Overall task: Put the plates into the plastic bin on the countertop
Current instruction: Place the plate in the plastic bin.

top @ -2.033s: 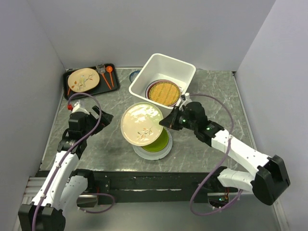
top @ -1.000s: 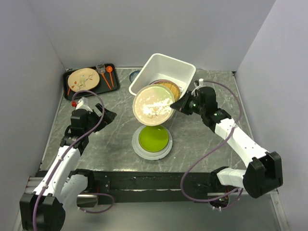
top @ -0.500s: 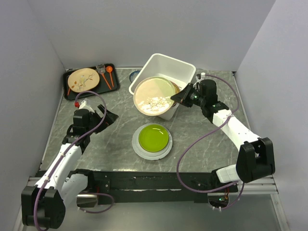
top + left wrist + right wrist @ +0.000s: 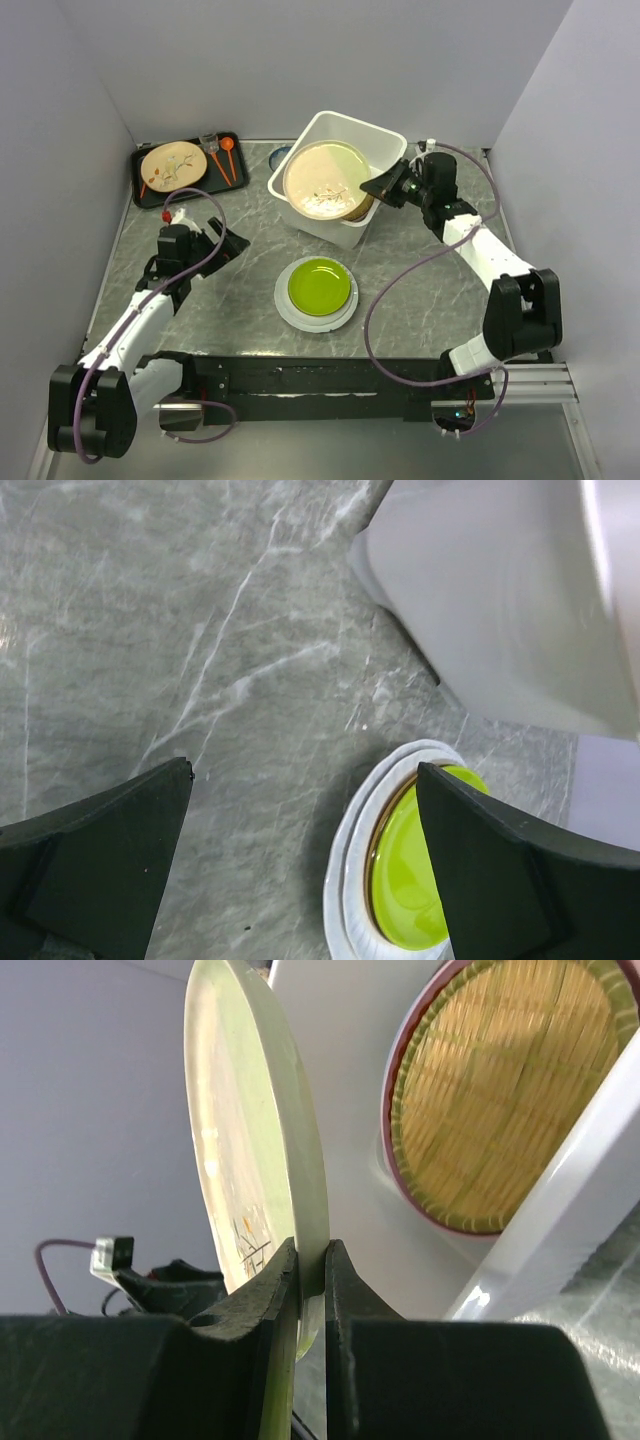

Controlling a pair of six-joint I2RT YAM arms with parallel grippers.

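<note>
My right pincer (image 4: 311,1278) clamps the cream plate (image 4: 255,1130) by its rim, over the bin (image 4: 548,1228) ahead. Such a thin hold may slip, cracking the woven plate (image 4: 500,1090) beneath.

We see the glossy cream round plate (image 4: 322,180) tilted above the white rectangular plastic bin (image 4: 355,132), its rim pinched in the right gripper (image 4: 374,190). Inside lies a woven yellow plate (image 4: 500,1090). In front of the bin, a lime green plate (image 4: 320,286) sits on a white plate (image 4: 282,298) on the marbled dark surface (image 4: 430,280).
</note>
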